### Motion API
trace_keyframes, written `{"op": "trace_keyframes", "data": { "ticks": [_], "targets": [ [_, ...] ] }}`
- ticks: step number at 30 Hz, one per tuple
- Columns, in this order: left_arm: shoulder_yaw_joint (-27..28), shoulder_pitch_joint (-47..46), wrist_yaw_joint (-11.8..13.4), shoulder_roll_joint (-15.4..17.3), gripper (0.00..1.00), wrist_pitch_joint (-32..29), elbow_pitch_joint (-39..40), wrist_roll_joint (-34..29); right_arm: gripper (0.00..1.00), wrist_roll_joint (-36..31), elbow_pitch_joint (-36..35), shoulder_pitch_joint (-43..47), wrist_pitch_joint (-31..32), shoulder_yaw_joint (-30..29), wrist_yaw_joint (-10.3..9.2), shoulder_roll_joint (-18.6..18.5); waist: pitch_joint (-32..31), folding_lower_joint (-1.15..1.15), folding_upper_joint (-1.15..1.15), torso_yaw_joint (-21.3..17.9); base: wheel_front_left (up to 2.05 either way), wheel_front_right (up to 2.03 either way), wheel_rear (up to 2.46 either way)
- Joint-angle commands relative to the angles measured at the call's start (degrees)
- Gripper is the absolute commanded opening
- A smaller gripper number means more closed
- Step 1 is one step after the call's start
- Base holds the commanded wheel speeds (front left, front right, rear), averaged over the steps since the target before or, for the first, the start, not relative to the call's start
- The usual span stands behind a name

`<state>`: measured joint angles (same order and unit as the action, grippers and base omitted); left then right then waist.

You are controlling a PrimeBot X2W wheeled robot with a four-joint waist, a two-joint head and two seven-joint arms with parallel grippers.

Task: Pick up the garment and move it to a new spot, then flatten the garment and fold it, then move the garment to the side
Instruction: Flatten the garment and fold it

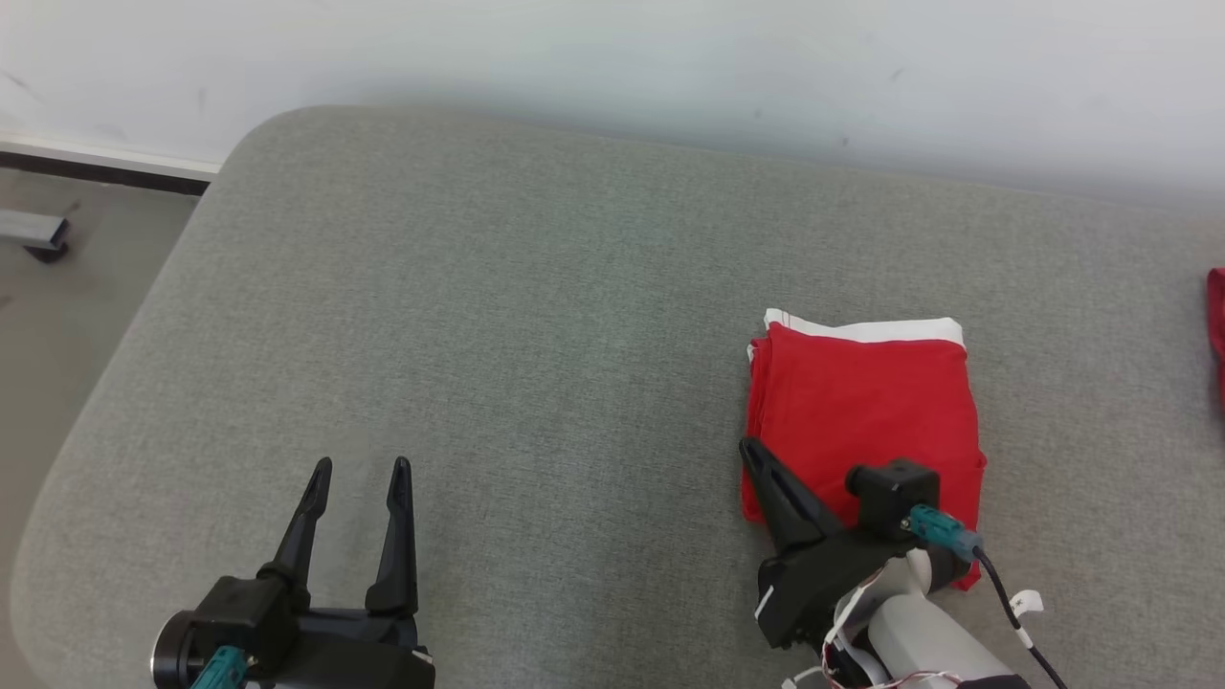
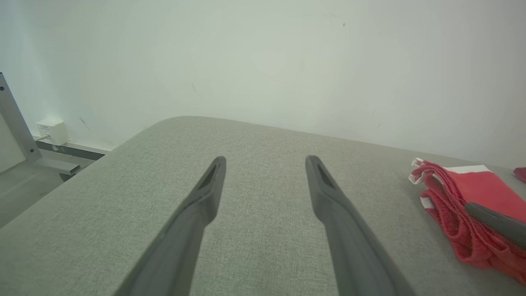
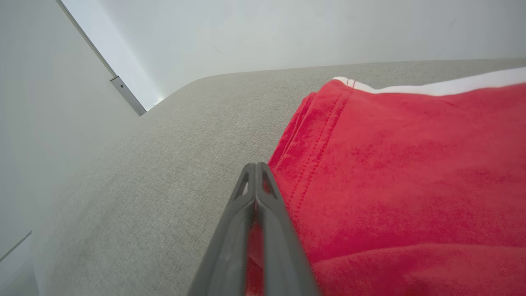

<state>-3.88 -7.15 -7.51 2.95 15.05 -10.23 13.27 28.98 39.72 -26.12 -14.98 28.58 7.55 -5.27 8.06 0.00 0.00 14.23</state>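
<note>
You see the garment (image 1: 861,411) in the lower right part of the head view. It is red with a white band along its far edge, it is folded into a thick rectangle, and it lies flat on the gray padded surface (image 1: 526,316).

Your right gripper (image 1: 752,447) is at the lower left corner of this rectangle. Its two fingers are pressed together, and in the right wrist view (image 3: 255,165) a thin strip of red cloth shows in the slit between them, so it appears to pinch the edge of the garment (image 3: 390,164). In the left wrist view one dark finger of it lies over the red folds (image 2: 472,193) at the right edge of the frame.

Your left gripper (image 1: 363,465) is at the lower left of the head view, well apart from the garment. Its fingers stand wide apart with nothing between them, and they point up the frame over bare fabric. The left wrist view (image 2: 266,158) shows the same spread.

At the far right edge of the head view there is another red piece of cloth (image 1: 1215,330), cut by the frame. Behind the surface stands a pale wall (image 1: 612,57).
</note>
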Motion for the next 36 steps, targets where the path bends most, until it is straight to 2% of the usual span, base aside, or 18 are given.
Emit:
{"op": "trace_keyframes", "data": {
  "ticks": [1,14,23,29,30,31,32,33,36],
  "targets": [
    [-0.17,-0.80,0.06,-0.09,1.00,0.16,0.14,-0.36,0.00,-0.68,-1.32,0.28,-0.23,-0.73,-0.15,0.03,0.13,0.00,0.00,-0.65,0.00,0.00,0.00],
    [0.68,0.46,0.06,0.67,1.00,0.16,0.29,-1.28,0.00,-5.19,-14.86,5.60,-0.23,-11.18,-0.15,-2.83,-2.72,0.00,0.00,-7.64,0.00,0.00,0.00],
    [0.91,1.23,0.06,1.29,1.00,0.16,0.38,-2.02,0.00,-8.08,-20.95,11.90,-0.23,-18.91,-0.15,-3.74,-4.05,0.00,0.00,-11.49,0.00,0.00,0.00],
    [1.85,2.30,0.06,1.49,1.00,0.16,0.19,-2.16,0.00,-9.51,-24.28,17.70,-0.24,-21.78,-0.15,-3.22,-5.42,0.00,0.00,-13.55,0.00,0.00,0.00],
    [2.02,2.62,0.06,1.59,1.00,0.16,0.15,-2.05,0.24,-9.88,-24.98,18.64,-0.24,-22.31,-0.15,-3.09,-5.67,0.00,0.00,-13.77,0.00,0.00,0.00],
    [2.30,2.86,0.06,1.70,1.00,0.16,0.11,-2.02,0.41,-10.19,-25.51,19.54,-0.24,-22.76,-0.15,-2.97,-5.93,0.00,0.00,-14.02,0.00,0.00,0.00],
    [2.50,3.01,0.06,1.77,1.00,0.17,0.11,-2.00,0.94,-10.40,-26.03,20.39,-0.24,-23.08,-0.15,-2.83,-6.14,0.00,0.00,-14.23,0.00,0.00,0.00],
    [2.77,3.25,0.06,1.85,1.00,0.16,0.10,-2.04,1.00,-10.55,-26.41,21.18,-0.24,-23.40,-0.15,-2.74,-6.41,0.00,0.00,-14.44,0.00,0.00,0.00],
    [3.41,4.25,0.06,2.10,1.00,0.16,0.02,-2.38,1.00,-11.16,-27.56,23.29,-0.25,-24.49,-0.15,-2.30,-7.16,0.00,0.00,-14.77,0.00,0.00,0.00]
  ]
}}
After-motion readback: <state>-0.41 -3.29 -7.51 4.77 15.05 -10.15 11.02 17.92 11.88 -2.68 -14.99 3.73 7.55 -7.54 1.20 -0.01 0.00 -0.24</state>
